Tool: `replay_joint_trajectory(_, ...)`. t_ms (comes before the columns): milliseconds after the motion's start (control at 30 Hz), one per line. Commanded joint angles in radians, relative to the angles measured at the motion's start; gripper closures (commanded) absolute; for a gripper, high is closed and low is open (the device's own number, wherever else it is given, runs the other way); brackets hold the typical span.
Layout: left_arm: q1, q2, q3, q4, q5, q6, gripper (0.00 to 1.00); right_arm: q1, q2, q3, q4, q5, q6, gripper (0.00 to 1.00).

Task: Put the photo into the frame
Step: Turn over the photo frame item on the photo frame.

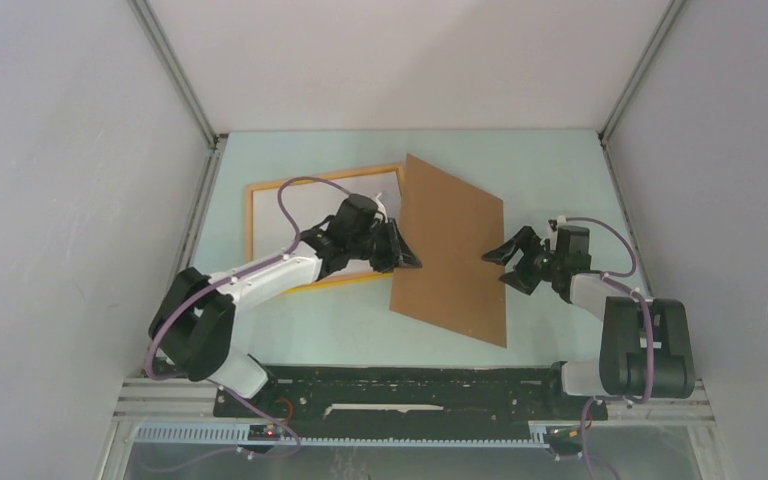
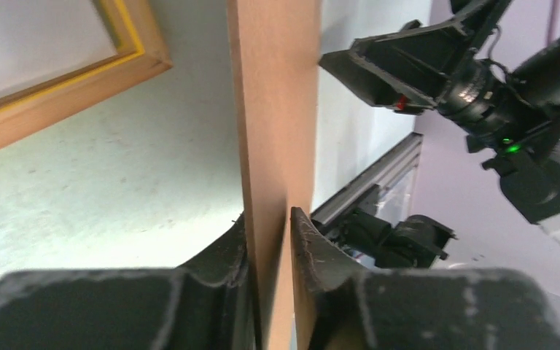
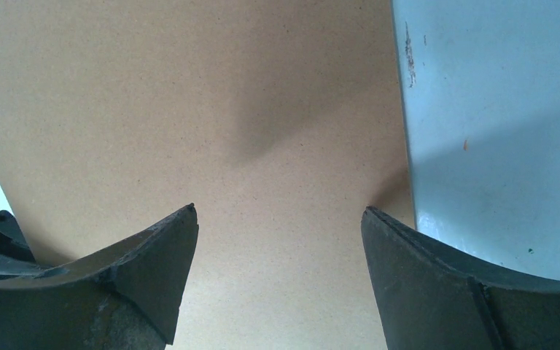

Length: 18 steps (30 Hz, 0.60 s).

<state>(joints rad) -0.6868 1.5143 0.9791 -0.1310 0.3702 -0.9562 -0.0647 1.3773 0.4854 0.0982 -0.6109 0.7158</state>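
Left hand [image 1: 410, 260] clamps the edge of a thin brown rectangular backing board [image 1: 455, 265], which is tilted above the pale green desk [image 1: 360, 320]. Right hand [image 1: 500, 268] is spread wide, gripping nothing, near the board's opposite edge. White-backed rectangular photo [image 1: 315, 205] lies inside the yellow-orange wooden frame [image 1: 250, 220].

our left gripper [image 2: 270, 216]: fingers pressed on the backing board [image 2: 273, 109], one on each side.
backing board: we see it edge-on, running up mid-view.
frame [image 2: 65, 91]: corner at upper left, flat on the table [image 2: 117, 182], apart from the board.
right gripper [image 2: 379, 51]: beyond the board, pointing toward it.
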Motion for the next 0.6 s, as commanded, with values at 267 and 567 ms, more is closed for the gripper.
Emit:
replay_joint_trajectory(267,0.009,-0.068,0.27,-0.414,-0.157,0.299,1.0,-0.023,-0.012,0.044,-0.169,-0.01,-0.078,0.1)
replay_joint_trajectory(567,-0.101,-0.123,0.671,-0.844,-0.506,0.59,1.0,-0.103,-0.148,0.261,-0.465,0.075,-0.225,0.08)
